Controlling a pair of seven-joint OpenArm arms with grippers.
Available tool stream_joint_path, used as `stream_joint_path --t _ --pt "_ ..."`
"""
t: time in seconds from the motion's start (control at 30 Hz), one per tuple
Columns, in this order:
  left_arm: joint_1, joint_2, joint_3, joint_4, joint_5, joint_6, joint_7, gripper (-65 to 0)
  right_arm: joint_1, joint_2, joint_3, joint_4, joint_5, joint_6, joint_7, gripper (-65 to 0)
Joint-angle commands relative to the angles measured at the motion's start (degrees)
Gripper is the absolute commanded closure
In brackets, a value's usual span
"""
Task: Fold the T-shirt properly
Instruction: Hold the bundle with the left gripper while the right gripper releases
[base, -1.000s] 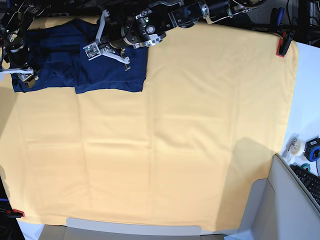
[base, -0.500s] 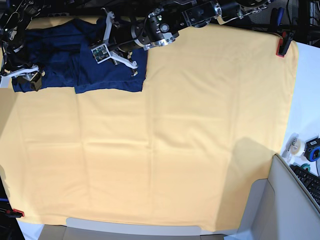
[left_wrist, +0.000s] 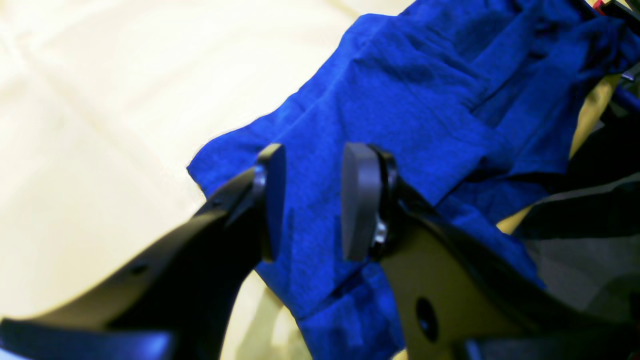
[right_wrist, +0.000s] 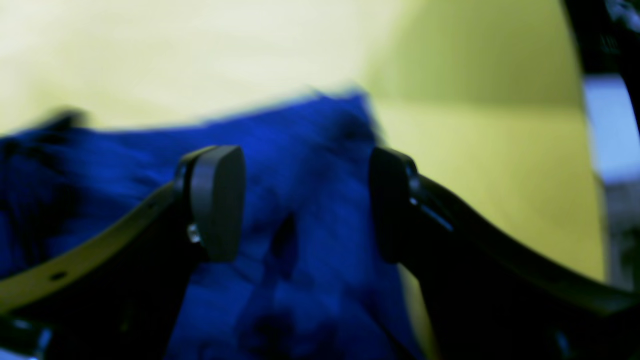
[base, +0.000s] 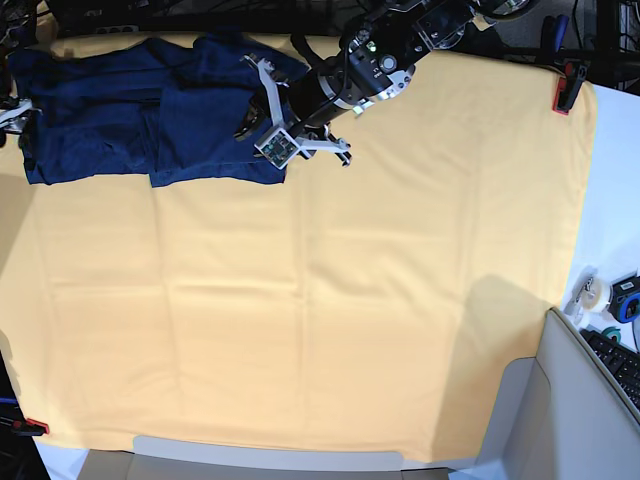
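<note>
The dark navy T-shirt (base: 110, 115) lies folded into a long band at the far left corner of the pale yellow cloth (base: 400, 280). My left gripper (base: 268, 125) hovers over the shirt's right end. In the left wrist view this gripper (left_wrist: 312, 200) is open and empty, with the shirt (left_wrist: 425, 110) and its corner below it. My right gripper (base: 12, 112) is at the shirt's left end, mostly cut off by the frame edge. In the right wrist view it (right_wrist: 305, 200) is open and empty above the blurred shirt (right_wrist: 310, 150).
Red clamps (base: 565, 90) (base: 30, 427) pin the yellow cloth at the far right and near left corners. A tape roll (base: 597, 293), a keyboard (base: 620, 365) and a grey panel (base: 560, 410) are at the right. Dark arm frames run along the far edge.
My left gripper has moved right and nearer, from over the shirt's middle to its right end. My right gripper has moved left, almost out of the base view.
</note>
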Motion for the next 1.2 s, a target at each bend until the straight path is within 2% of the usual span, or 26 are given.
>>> stream_joint_path --t 0.0,0.13,0.27,0.4,0.73,0.9,1.07,1.17 --pt "0.0 0.2 -0.2 1.1 0.0 -0.1 -1.1 -19.1 1.5 2.0 2.4 -1.7 0.9 0.5 -0.9 -38.6" --pt "0.1 0.2 -0.2 1.0 0.0 -0.1 -1.1 -19.1 5.1 5.5 7.4 -13.0 0.9 0.5 -6.5 -38.6" --pt "1.2 0.2 -0.2 0.9 0.1 0.0 -1.1 -19.1 5.8 7.9 7.2 -20.3 0.9 0.5 -6.8 -38.5" --pt "1.4 0.2 -0.2 0.9 0.1 0.1 -1.1 -19.1 6.2 7.9 6.9 -21.0 0.8 0.5 -6.8 -38.4" --pt "1.4 0.3 -0.2 0.8 0.1 0.2 -1.1 -19.1 10.6 8.8 -2.1 -21.4 0.9 0.5 -6.8 -38.5" --pt "1.4 0.4 -0.2 0.8 0.1 0.3 -1.1 -19.1 10.2 8.8 -2.6 -21.3 3.2 0.5 -7.1 -38.4" --pt "1.2 0.4 -0.2 -0.1 0.1 0.3 -1.1 -19.1 9.3 8.6 -2.6 -21.3 5.9 0.5 -10.8 -38.4" --pt "1.0 0.6 -0.2 -0.8 0.1 0.3 -1.1 -19.1 9.1 7.5 -4.5 -21.3 5.9 0.5 -10.9 -38.4"
